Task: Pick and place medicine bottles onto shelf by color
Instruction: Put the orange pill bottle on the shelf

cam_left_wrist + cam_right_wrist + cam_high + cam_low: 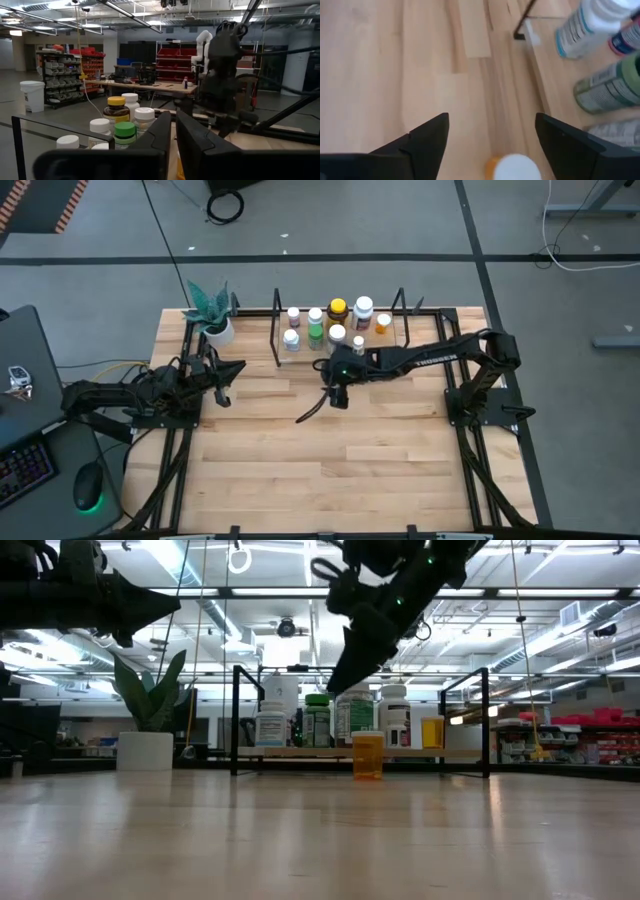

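The shelf (345,350), a low light-wood board between black wire uprights at the far side of the table (320,470), carries most of the medicine bottles (335,320): white-capped ones, a green-capped one (125,131), a larger yellow-capped one (338,308) and a small orange one (383,323) near the right end. In the low view one orange bottle with a white cap (368,754) stands on the table just in front of the shelf's front edge, apart from the rest. The right pincer (492,134) hangs above that bottle with its fingers spread wide and nothing between them; the bottle's white cap (516,167) shows just below the gap, untouched. The left pincer (222,380) waits over the table's left side, near a white pot with a teal plant (214,318), its fingers (160,137) drawn together on nothing.
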